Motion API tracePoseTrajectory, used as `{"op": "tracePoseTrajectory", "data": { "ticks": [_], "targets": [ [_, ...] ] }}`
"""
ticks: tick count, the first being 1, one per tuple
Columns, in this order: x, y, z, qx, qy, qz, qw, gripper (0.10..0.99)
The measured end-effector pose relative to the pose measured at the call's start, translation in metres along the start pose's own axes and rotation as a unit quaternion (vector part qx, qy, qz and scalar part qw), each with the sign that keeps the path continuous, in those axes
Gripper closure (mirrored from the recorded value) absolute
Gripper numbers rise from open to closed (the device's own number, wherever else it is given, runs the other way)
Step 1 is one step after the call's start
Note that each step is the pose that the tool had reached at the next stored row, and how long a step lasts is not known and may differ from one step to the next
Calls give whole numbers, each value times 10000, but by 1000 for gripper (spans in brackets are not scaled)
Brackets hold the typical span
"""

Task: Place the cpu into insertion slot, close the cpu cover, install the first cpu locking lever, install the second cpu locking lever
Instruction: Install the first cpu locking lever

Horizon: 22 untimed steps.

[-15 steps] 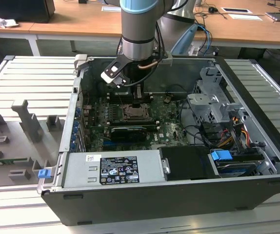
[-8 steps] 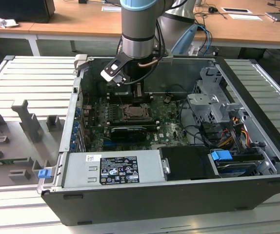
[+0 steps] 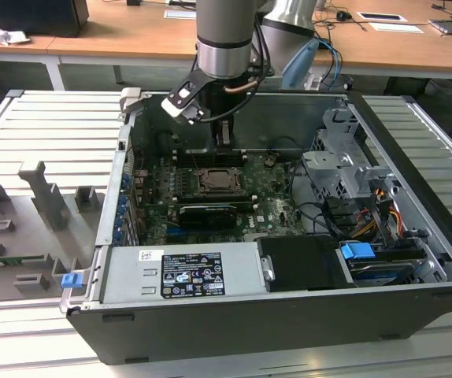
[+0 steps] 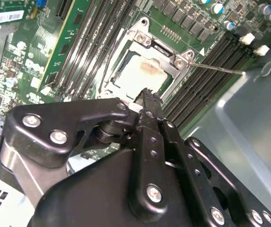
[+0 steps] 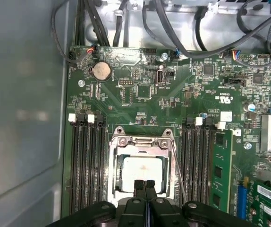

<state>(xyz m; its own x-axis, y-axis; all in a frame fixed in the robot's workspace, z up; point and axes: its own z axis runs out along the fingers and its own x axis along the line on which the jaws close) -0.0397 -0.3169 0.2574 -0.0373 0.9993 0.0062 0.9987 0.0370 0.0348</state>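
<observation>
Slatted metal workbench (image 3: 45, 134), wooden desks (image 3: 131, 43) behind; open computer case (image 3: 289, 331) on top. Cpu (image 5: 140, 171) seated in insertion slot (image 3: 218, 182), cpu cover (image 5: 140, 141) flat over it. One cpu edge hidden behind gripper (image 5: 144, 185), fingertips pressed together, nothing between. Thin lever rod (image 4: 220, 70) angles off slot corner. Exterior view, inside case: gripper at slot's 12 o'clock, power supply (image 3: 187, 272) at 6, drive cage (image 3: 336, 169) at 3.

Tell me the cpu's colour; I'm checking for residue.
Pale grey cpu, brownish smudge; second wrist view shows it best.
</observation>
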Motion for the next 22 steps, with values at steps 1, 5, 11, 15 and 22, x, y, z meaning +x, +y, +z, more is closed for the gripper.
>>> {"op": "tracePoseTrajectory", "data": {
  "ticks": [1,5,11,15,22],
  "targets": [
    [0,1,-31,0,0,0,10000,980],
    [1,4,-110,0,3,0,10000,980],
    [0,-1,-105,6,24,-718,9974,980],
    [0,-2,-102,6,33,-923,9957,980],
    [0,-1,-103,10,51,-1462,9892,980]
  ]
}}
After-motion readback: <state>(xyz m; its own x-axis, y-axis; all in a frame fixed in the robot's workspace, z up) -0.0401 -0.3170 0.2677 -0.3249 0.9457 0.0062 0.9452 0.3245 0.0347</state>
